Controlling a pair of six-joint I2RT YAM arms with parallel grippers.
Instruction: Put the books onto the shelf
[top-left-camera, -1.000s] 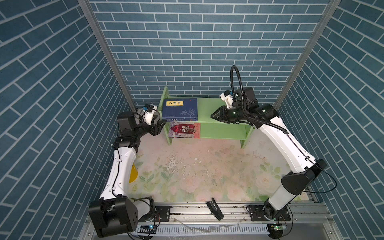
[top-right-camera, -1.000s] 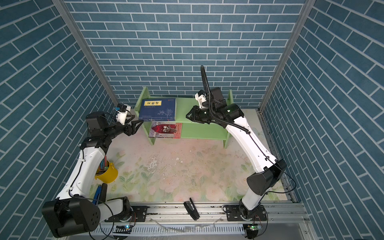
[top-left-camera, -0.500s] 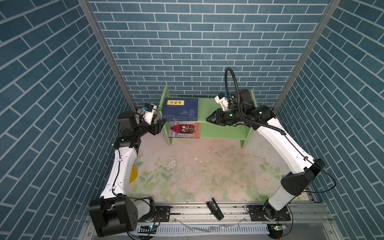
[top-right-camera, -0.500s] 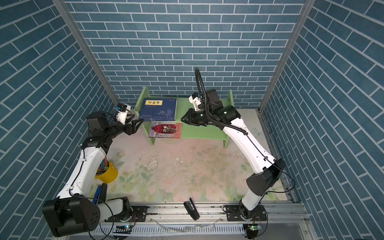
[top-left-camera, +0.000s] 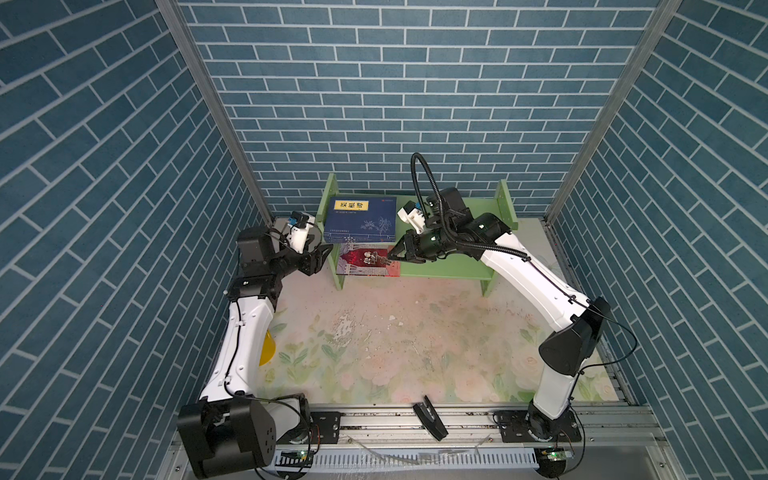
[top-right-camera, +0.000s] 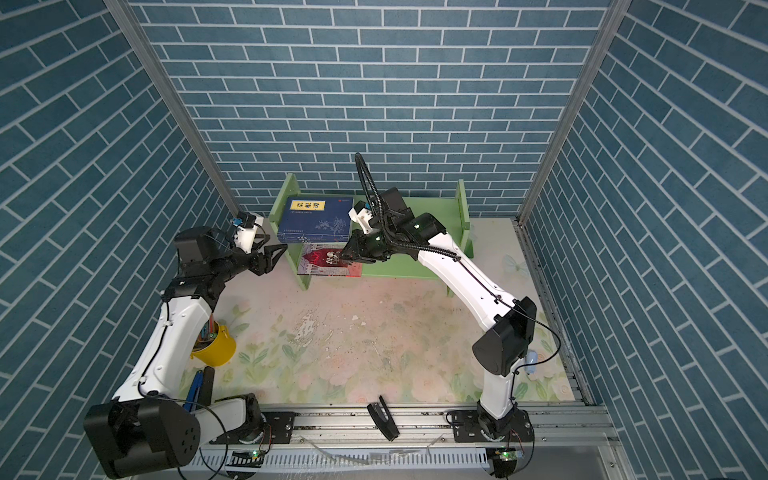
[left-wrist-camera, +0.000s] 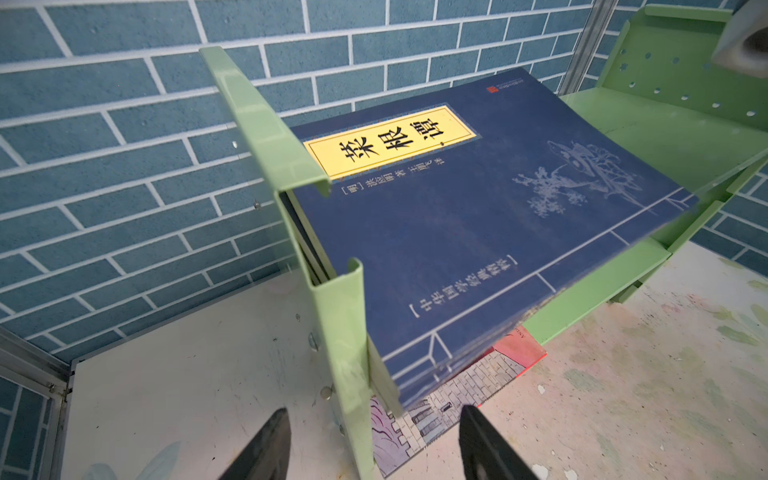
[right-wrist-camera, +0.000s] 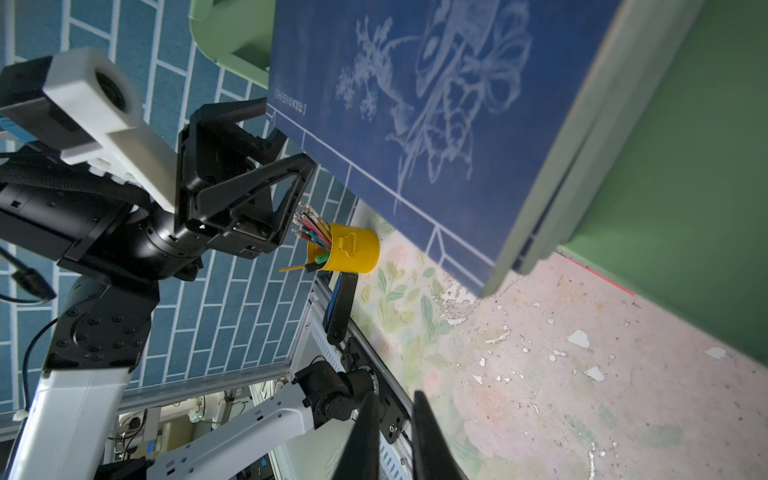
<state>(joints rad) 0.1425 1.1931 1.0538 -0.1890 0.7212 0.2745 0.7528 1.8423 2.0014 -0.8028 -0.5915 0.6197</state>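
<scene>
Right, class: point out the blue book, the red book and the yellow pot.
blue book (top-left-camera: 360, 220), top view, cover middle.
red book (top-left-camera: 368, 262), top view, cover middle.
yellow pot (top-right-camera: 216, 346), top view, side wall.

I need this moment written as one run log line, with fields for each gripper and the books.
left gripper: open, empty, beside shelf | right gripper: nearly closed, empty, over red castle book | blue books: stacked on upper tier

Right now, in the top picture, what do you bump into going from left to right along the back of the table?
In a top view: left gripper → shelf's left side panel → blue book stack → right gripper → shelf's right side panel.
</scene>
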